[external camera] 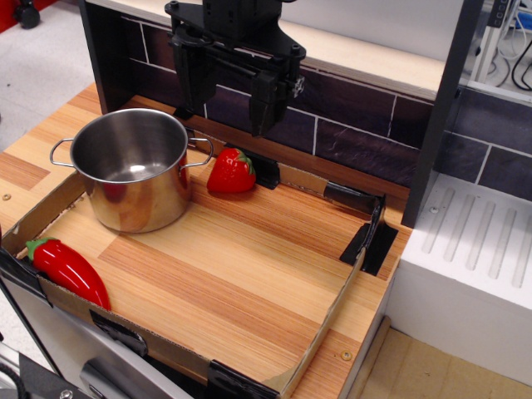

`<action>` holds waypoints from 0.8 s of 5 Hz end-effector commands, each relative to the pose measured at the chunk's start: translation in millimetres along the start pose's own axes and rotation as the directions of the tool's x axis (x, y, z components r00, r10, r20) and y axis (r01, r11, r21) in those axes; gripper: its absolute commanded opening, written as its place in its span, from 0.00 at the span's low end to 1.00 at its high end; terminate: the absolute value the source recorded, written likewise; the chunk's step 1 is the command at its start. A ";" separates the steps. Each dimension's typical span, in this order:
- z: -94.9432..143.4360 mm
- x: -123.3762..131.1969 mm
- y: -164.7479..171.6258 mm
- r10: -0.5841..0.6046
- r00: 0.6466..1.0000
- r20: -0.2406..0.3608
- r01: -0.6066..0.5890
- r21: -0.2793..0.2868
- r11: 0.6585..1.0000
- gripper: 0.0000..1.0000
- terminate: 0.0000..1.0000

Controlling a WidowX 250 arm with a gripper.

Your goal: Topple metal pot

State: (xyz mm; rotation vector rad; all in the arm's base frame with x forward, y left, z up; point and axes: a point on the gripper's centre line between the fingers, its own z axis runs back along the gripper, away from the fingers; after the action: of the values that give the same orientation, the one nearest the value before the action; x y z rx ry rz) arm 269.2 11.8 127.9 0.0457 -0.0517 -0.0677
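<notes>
The metal pot (133, 169) is shiny steel, upright and lidless, with two thin wire loop handles. It stands at the back left of the wooden counter (241, 266). My gripper (224, 112) is black and hangs to the right of the pot, above the red toy strawberry. Its two fingers (264, 104) point down with a wide gap between them, and nothing is held. It does not touch the pot.
A red toy strawberry (231, 172) lies just right of the pot. A red toy pepper (66, 270) lies at the front left edge. A low cardboard rim (332, 320) borders the counter. A dark tiled wall (349, 125) stands behind. A white drainer (474, 249) is at right.
</notes>
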 end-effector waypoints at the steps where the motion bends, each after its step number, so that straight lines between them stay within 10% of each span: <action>1: 0.0 0.0 0.0 0.000 1.000 0.000 0.000 0.000 1.000 1.00 0.00; 2: 4.7 -9.7 -0.8 -0.158 0.974 0.161 0.123 0.206 0.971 1.00 0.00; 4: -14.5 -25.7 3.0 -0.421 0.884 0.204 0.267 0.518 0.813 1.00 0.00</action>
State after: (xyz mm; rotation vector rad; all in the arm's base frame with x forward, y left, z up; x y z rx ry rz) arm 238.9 17.2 102.3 0.5486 -0.3482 -0.4314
